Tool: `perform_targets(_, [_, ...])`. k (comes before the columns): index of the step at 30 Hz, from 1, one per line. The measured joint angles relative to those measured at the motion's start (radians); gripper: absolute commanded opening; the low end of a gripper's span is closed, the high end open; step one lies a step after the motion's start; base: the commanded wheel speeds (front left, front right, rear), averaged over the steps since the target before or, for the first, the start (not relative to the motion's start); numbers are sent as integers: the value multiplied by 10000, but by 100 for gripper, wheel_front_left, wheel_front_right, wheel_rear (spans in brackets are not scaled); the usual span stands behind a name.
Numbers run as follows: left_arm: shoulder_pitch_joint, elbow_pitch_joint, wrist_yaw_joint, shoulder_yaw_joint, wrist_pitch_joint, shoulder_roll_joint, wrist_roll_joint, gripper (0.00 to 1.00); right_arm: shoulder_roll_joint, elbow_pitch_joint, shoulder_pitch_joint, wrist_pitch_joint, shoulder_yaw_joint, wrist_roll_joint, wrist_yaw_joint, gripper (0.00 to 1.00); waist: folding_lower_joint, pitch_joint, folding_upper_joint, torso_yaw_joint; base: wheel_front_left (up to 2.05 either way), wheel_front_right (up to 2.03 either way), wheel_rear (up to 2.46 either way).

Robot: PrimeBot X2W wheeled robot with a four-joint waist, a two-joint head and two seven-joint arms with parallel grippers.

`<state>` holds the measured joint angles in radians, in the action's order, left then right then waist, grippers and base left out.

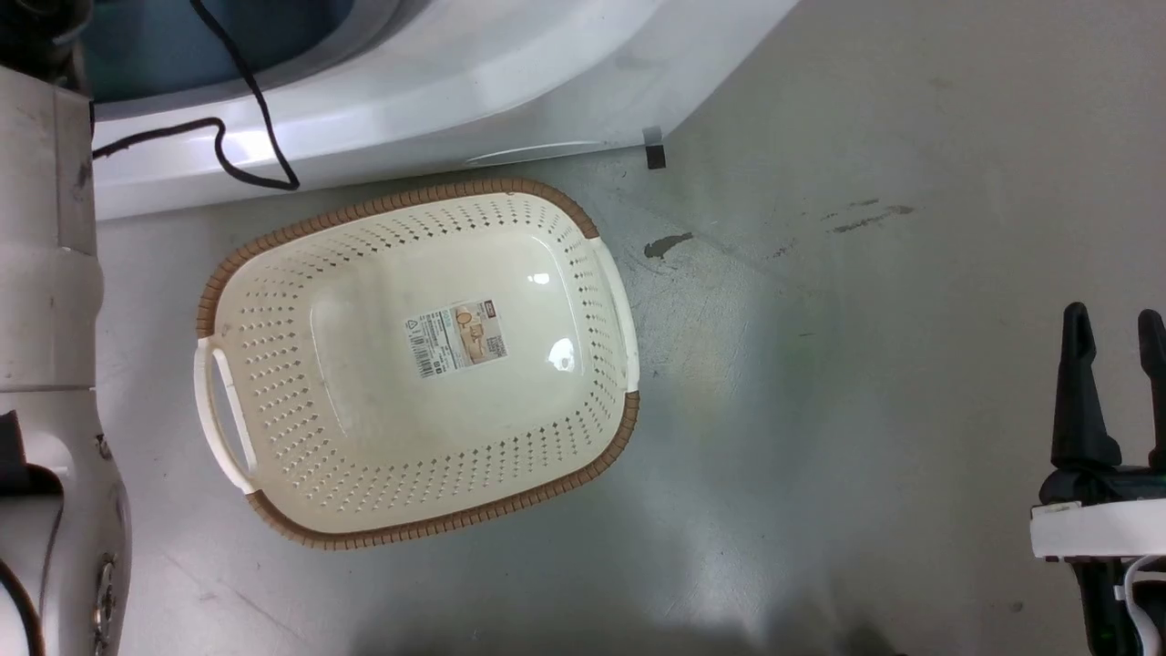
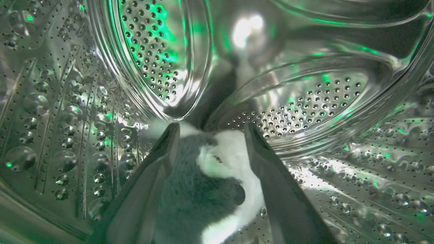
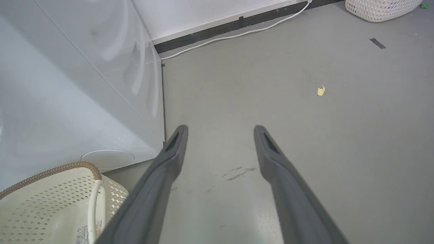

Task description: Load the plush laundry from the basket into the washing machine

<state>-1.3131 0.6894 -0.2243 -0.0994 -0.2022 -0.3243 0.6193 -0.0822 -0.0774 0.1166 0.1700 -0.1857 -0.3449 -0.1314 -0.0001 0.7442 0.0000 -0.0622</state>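
Note:
In the left wrist view my left gripper (image 2: 210, 130) is inside the shiny steel drum (image 2: 305, 108) of the washing machine (image 1: 437, 82). Its fingers stand wide apart. The plush laundry (image 2: 210, 183), white and dark grey fur, lies low between them on the drum wall. The cream basket (image 1: 273, 364) with its brown rim sits on the floor before the washer, holding just its barcode sticker (image 1: 455, 337). My right gripper (image 1: 1113, 323) hovers open over bare floor at the lower right. In its own wrist view the right gripper (image 3: 220, 130) has the basket (image 3: 51, 200) and the washer's white side (image 3: 67, 84) to its left.
My pale left arm (image 1: 46, 319) runs up the left edge toward the washer, trailing a black cable (image 1: 246, 109). A white cable (image 3: 237, 34) lies along the wall. A woven white basket (image 3: 383, 8), a yellow scrap (image 3: 321, 90) and a tape mark (image 3: 377, 43) are on the grey floor.

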Motion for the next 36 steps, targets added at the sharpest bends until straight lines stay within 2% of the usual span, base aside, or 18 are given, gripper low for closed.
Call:
perform_targets(8, [-8,619,380,-90,171,194,276,100,-4,-12,-4,-8,2,13,0,100,1,-289,0,163,0,0,0])
perform_targets(12, [80,748,709,-209,102,341,349,100,-4,19,-2,-10,59,21,0,100,0,-629,0,299,0,0,0])
perform_targets(20, [1577,571,1281,-552,-445,991,230,100,4,188,-3,-130,159,198,0,100,0,-1790,0,823,0,0,0])
perform_targets(25, [2419,157,1392,-656,-514,1198,-12,100,21,351,-11,-217,288,247,0,100,-1,-2485,0,1043,0,0,0])
perform_targets(29, [3748,-360,1381,-794,-539,1300,-155,100,105,562,-84,-291,353,322,0,100,-1,-3415,0,1267,0,0,0])
perform_targets(36, [5196,-1101,1381,-1037,-370,1289,-213,100,215,821,-331,-364,454,395,0,100,-2,-4439,0,1456,0,0,0])
